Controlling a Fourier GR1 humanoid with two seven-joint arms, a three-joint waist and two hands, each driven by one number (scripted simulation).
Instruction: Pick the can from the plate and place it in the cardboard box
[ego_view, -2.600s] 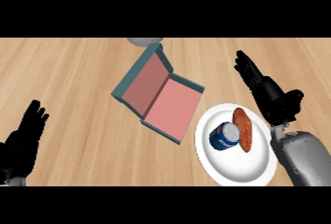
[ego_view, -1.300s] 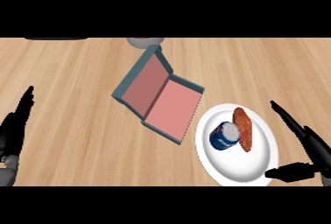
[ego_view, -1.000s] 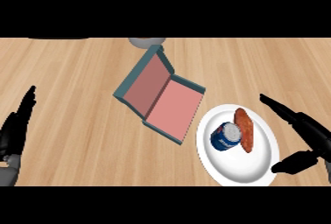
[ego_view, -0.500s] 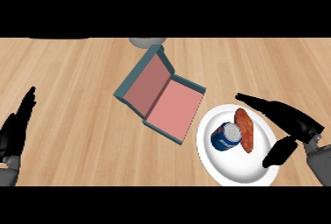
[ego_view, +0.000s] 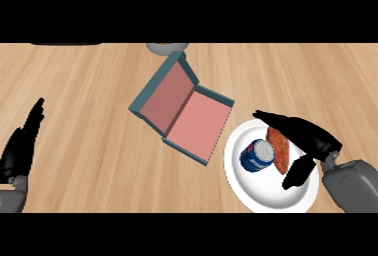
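At the near right of the wooden counter (ego_view: 88, 80), the robot's right hand (ego_view: 310, 140) hangs over the white plate (ego_view: 258, 192) with fingers spread and thumb apart, holding nothing, just right of the blue can (ego_view: 256, 156), which lies on the plate beside an orange-brown piece of food (ego_view: 280, 154). At the near left edge the left hand (ego_view: 22, 145) rests open, fingers straight and pointing up the counter. Beyond the plate sits the open cardboard box (ego_view: 193, 120), teal outside and pink within, its lid tilted back toward a grey round object (ego_view: 166, 48) at the far edge.
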